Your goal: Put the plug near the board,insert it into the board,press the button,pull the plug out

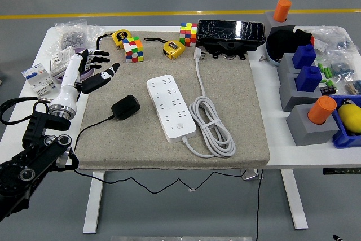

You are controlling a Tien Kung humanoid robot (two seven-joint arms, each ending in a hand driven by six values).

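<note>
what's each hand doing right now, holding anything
Left hand: open, fingers spread, holding nothing; the black plug lies apart on the mat.
Right hand: not in view.

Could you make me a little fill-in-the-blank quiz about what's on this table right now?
1. The black plug lies to the ____ of the white power strip.
2. The left hand holds ____; its fingers are spread.
3. The strip's coiled cable is coloured ____.

Missing words: left; nothing; white
</note>
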